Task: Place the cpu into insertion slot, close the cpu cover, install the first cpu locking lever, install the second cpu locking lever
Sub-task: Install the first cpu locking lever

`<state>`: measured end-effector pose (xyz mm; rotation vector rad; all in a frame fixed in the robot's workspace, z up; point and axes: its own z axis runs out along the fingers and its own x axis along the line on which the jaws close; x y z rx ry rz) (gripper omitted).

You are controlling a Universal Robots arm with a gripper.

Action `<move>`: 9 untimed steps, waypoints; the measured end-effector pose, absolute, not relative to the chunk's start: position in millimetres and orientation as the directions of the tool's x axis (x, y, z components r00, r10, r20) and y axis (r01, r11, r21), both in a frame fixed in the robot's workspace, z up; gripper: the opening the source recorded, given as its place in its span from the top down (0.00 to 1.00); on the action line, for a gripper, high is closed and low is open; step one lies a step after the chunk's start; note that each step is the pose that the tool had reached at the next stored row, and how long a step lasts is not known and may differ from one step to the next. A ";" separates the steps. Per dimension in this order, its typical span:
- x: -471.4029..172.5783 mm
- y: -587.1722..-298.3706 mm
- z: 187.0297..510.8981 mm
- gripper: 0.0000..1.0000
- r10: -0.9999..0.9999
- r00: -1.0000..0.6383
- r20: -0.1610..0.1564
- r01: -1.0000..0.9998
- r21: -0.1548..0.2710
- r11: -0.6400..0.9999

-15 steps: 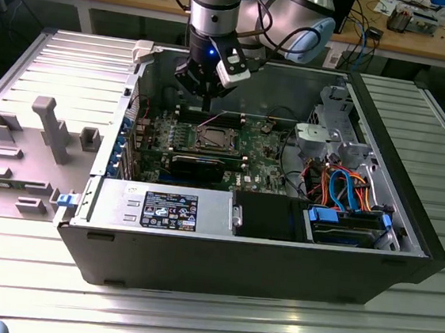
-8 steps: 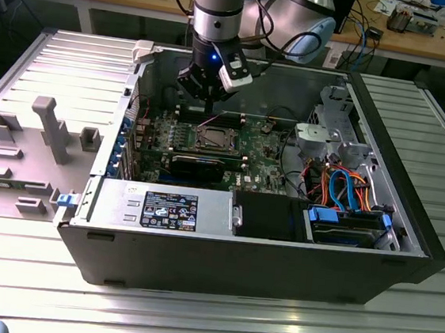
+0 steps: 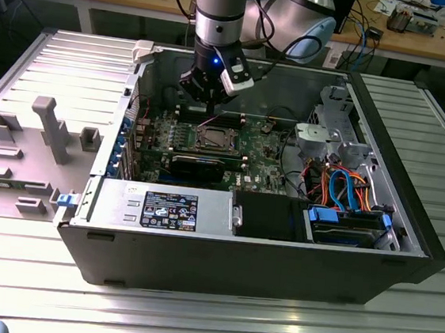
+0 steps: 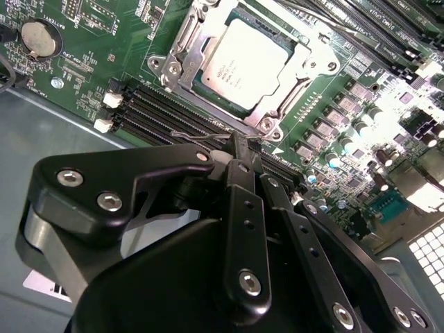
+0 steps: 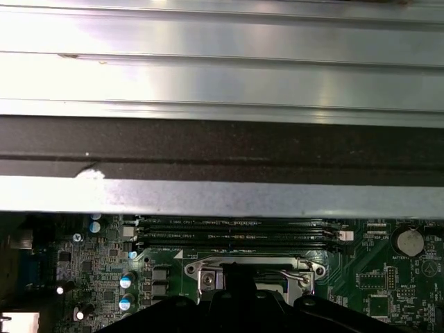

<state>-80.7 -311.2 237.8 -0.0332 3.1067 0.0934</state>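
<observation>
Looking down, I see my black hand [image 4: 239,149] pinched closed at a thin wire lever [image 4: 198,137] beside the silvery-framed cpu cover [image 4: 182,66] over the matte-grey square cpu [image 4: 246,62].

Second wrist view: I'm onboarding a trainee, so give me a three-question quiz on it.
1. True or false: the cover lies flat around the cpu.
2. The gripper is: A) wide open, B) shut at the wire lever, C) holding the cpu.
3. Fill in: the coin cell sits on the green ___.
Key: 1 true; 2 B; 3 board.
</observation>
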 end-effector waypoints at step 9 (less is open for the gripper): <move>-80.7 -311.2 237.1 0.89 -0.020 -0.999 -0.034 -0.022 0.060 0.998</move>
